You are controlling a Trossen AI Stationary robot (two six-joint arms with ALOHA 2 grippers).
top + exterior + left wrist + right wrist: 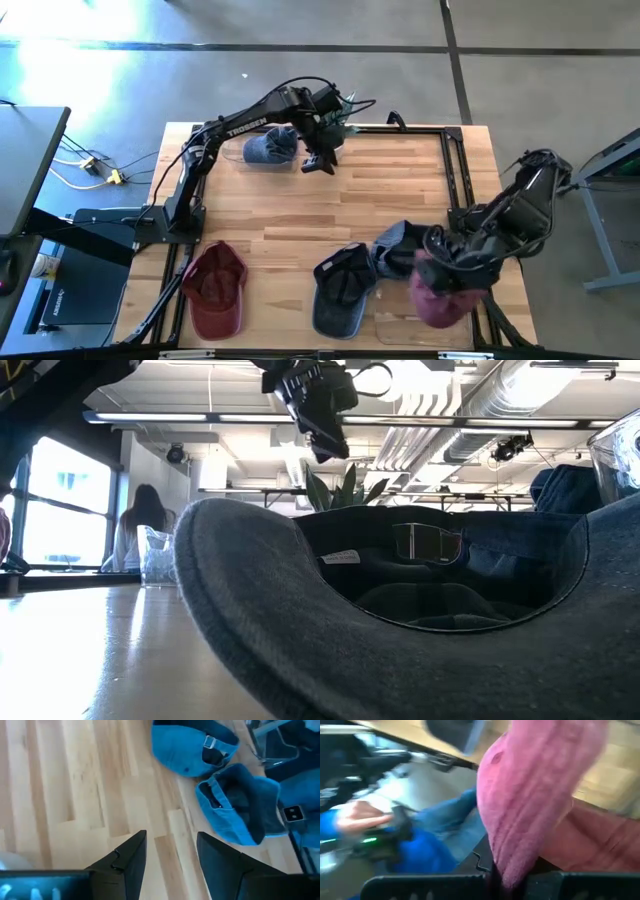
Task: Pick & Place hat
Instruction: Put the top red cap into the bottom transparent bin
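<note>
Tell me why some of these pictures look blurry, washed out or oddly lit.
High view: strong glare on the floor at upper left. Low view: a dark cap sits right against the lens, filling the frame, with bright ceiling lights behind. Right wrist view: the pink cap in the right gripper is smeared and out of focus. Left wrist view: blue tint, fairly sharp.

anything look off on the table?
The maroon hat pinched by the right gripper hangs over the table near its front-right corner. Two hats, a dark one and a grey one, lie overlapping beside it. Left gripper hovers empty, fingers open.
</note>
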